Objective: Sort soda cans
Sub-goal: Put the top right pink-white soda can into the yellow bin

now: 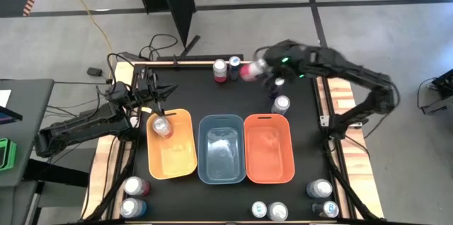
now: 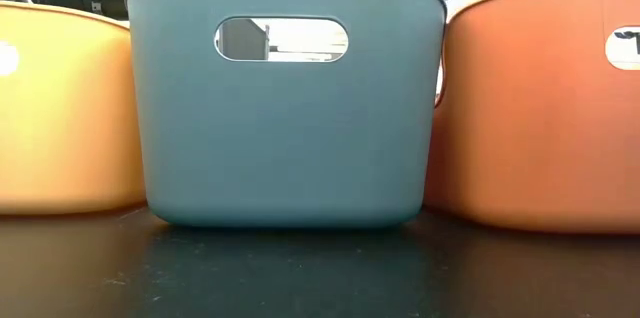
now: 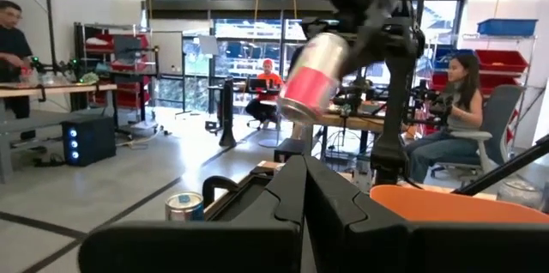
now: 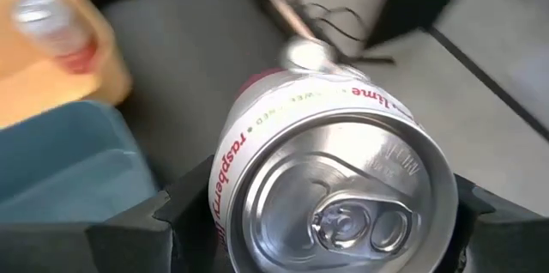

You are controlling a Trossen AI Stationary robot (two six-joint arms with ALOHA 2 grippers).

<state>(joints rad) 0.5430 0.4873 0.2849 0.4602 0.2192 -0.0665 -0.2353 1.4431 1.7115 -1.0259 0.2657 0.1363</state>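
Three bins, a yellow-orange bin (image 1: pixel 170 158), a blue bin (image 1: pixel 220 149) and a red-orange bin (image 1: pixel 269 148), line the black table (image 1: pixel 191 94) as the right gripper (image 1: pixel 256 69), clenched on a pink raspberry-lime soda can (image 1: pixel 248 71), holds it aloft near the far edge. The left gripper (image 1: pixel 157 97), fingers closed and empty, waits beside the yellow-orange bin, where one red can (image 1: pixel 163 127) lies. The carry is under way; next comes choosing the bin matching the can's colour and lowering it there.

We see the raspberry-lime can (image 4: pixel 330 200) as shiny brushed metal, its top gleaming. The blue bin (image 2: pixel 285 108) and orange bin (image 2: pixel 545 108) look like smooth, matt plastic. The black tabletop (image 2: pixel 320 273) shows a faint sheen.
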